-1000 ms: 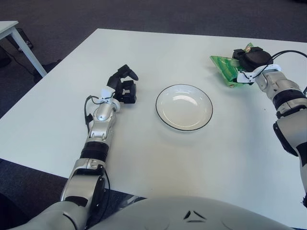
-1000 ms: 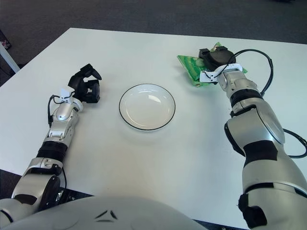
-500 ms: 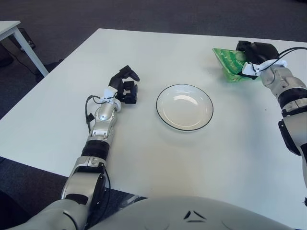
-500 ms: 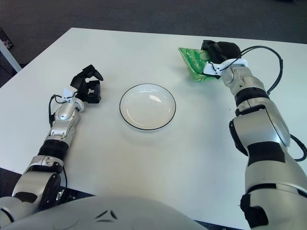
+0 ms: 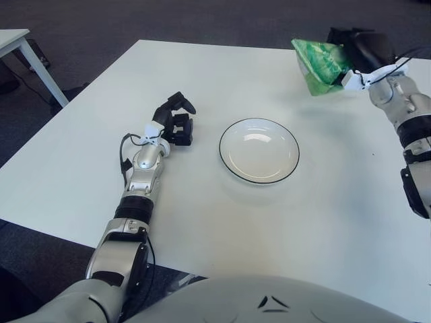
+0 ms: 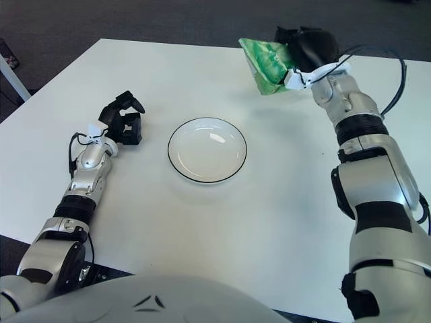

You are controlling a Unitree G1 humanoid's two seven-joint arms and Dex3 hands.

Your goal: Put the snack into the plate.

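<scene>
My right hand [image 5: 357, 48] is shut on a green snack bag [image 5: 319, 64] and holds it in the air above the far right part of the table, beyond and to the right of the plate. The bag also shows in the right eye view [image 6: 264, 62]. The white plate with a dark rim [image 5: 258, 150] sits empty at the middle of the table. My left hand [image 5: 175, 121] rests on the table left of the plate, fingers curled, holding nothing.
The white table [image 5: 202, 222] carries only the plate. Its near edge runs close to my body. A second white table's corner [image 5: 12, 37] stands at the far left over dark carpet.
My right hand has lifted the snack bag off the table and carried it up and slightly left. The left hand has stayed almost still.
</scene>
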